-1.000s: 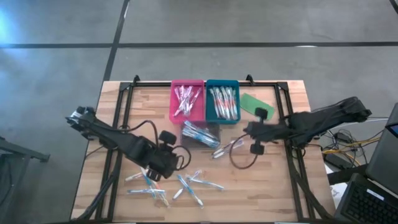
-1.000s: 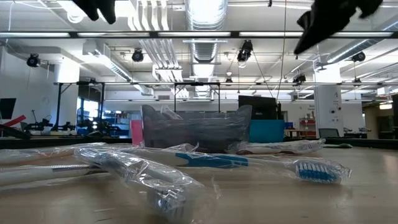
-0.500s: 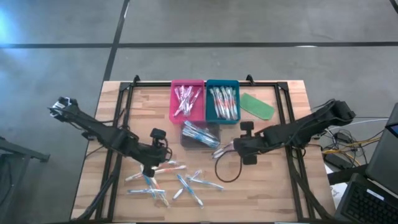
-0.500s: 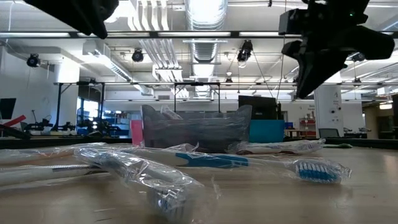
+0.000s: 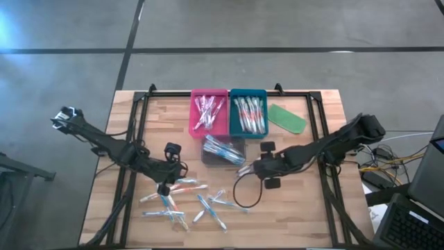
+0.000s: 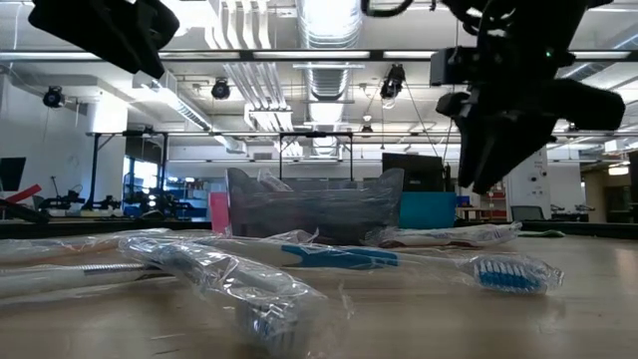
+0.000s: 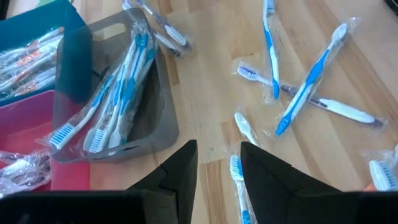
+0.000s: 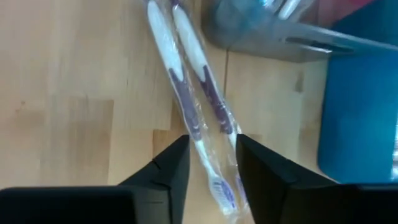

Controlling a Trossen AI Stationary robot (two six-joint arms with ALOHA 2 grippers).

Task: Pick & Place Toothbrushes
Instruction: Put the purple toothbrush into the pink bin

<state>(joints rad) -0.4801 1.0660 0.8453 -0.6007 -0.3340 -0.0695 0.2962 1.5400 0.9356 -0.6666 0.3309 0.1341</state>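
Left gripper (image 5: 165, 186) well above loose toothbrushes (image 5: 186, 206) scattered at table's (image 5: 305, 215) near middle, fingers (image 7: 181, 168) apart, nothing held. In left wrist view: blue brushes heaped in grey tray (image 7: 160, 124). Pink tray (image 5: 208, 113), teal tray (image 5: 248, 112) at far middle, both stocked. Right gripper (image 5: 254, 167) right of grey tray, fingers (image 8: 177, 165) apart, straddling two wrapped purple-handled brushes (image 8: 189, 96), unclamped.
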